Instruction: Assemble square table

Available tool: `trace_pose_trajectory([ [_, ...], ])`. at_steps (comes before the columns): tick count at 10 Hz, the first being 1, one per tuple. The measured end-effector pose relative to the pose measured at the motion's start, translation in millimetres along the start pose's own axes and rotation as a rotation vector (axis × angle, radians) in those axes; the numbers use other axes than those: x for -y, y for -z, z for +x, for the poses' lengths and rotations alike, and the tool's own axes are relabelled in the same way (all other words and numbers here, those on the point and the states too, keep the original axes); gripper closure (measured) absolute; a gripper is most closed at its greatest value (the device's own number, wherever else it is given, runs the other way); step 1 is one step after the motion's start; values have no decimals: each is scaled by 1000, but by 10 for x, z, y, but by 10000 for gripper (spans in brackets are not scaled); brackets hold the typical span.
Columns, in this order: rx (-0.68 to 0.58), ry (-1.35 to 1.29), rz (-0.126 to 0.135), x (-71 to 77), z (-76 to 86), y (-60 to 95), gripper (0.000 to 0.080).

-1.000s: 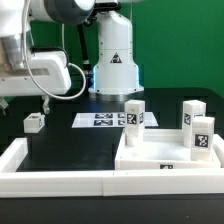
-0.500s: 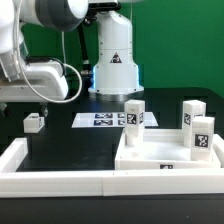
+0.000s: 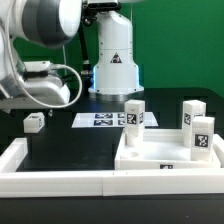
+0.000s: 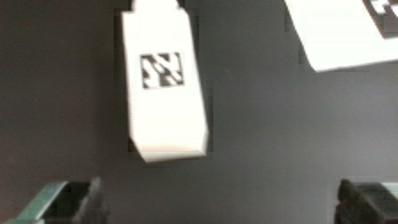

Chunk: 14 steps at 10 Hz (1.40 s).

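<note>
White leg [image 4: 169, 85] lies ahead of open fingers [image 4: 63, 200], apart, not touching.

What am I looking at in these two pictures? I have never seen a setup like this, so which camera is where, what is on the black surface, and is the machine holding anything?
The big white and grey shape at the exterior view's left is a robot arm. That picture comes from a camera standing off the arm.

On the black surface lies the square table top, a white tray-like slab. Three white legs stand upright on it, each with a black-and-white tag: one near its left side and two at its right side. A fourth, small leg lies apart at the exterior view's left. The marker board lies flat behind. A long white rim borders the surface.

The other picture comes from a camera on the wrist, looking down past the hand. Its two dark fingers stand wide apart with nothing between them. A tagged white leg lies below.
</note>
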<state>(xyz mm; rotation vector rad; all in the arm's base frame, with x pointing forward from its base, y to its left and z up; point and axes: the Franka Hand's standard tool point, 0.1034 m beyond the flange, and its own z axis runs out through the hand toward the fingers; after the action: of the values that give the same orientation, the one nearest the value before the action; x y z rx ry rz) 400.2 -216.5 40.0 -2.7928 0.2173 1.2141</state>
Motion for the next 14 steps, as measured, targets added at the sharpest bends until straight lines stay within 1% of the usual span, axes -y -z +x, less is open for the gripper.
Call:
trace_pose_trajectory([
  [1,60,39,-33,-111,-4,-111,150],
  [2,120,86,-53,-214,-52,-195,150],
  [3,115,108,-60,-293,-59,-235,150],
  [4,114,92,-57,-372,-109,-300,150],
  [5,120,85,-49,-371,-131,-328,150],
  [9,121,78,-54,-364,-127,-326,150],
  [11,128,19,-82,-254,-109,-304,150],
  [12,137,10,-90,-172,-111,-236,150],
  [13,136,14,-94,-148,-101,-235,150],
  [14,143,14,-88,-164,-125,-304,150],
])
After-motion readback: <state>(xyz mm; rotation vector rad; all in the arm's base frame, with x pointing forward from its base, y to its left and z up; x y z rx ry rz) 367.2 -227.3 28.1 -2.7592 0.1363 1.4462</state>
